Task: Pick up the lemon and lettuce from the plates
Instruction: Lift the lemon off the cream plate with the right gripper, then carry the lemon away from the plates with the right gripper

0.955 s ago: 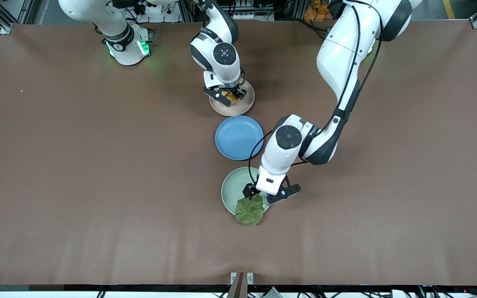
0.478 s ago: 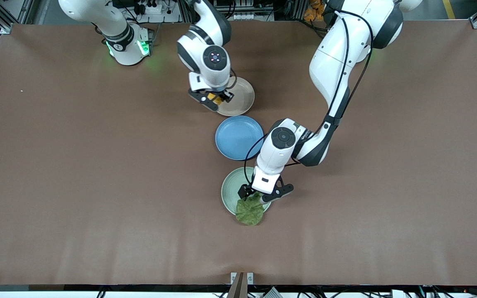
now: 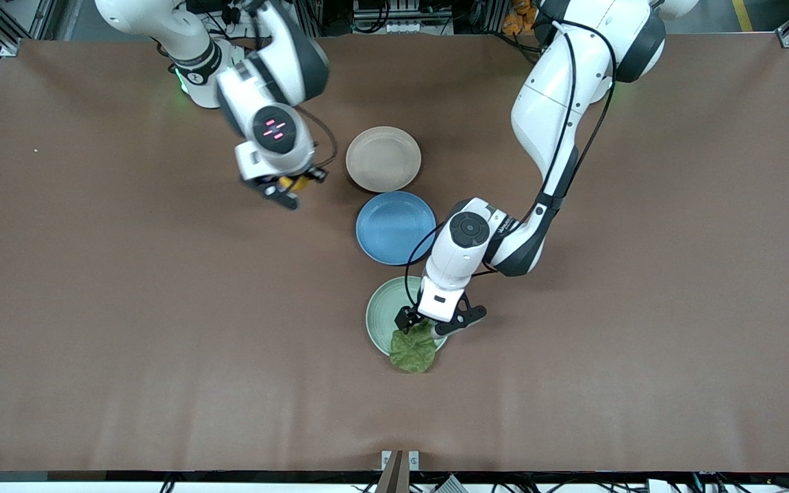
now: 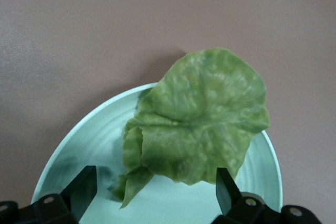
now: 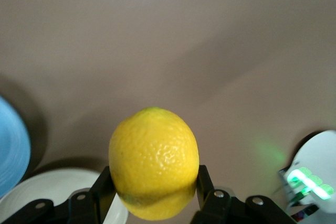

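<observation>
My right gripper (image 3: pixel 293 186) is shut on the yellow lemon (image 5: pixel 154 162) and holds it in the air over bare table, beside the beige-pink plate (image 3: pixel 383 159) on the side toward the right arm's end; that plate holds nothing. The lemon also shows in the front view (image 3: pixel 294 182). The wrinkly green lettuce (image 3: pixel 413 348) lies on the mint green plate (image 3: pixel 381 311), hanging over its rim nearest the camera. My left gripper (image 3: pixel 435 323) is open, low over that plate, fingers (image 4: pixel 80 188) either side of the lettuce's (image 4: pixel 202 119) stem end.
A blue plate (image 3: pixel 395 227) with nothing on it sits between the beige-pink and the mint plates. The right arm's base (image 3: pixel 213 75) stands at the table's far edge. Brown table surface stretches wide toward both ends.
My right gripper has lifted the lemon off the beige-pink plate and carried it toward the right arm's end. My left gripper has come down closer to the lettuce and stays open.
</observation>
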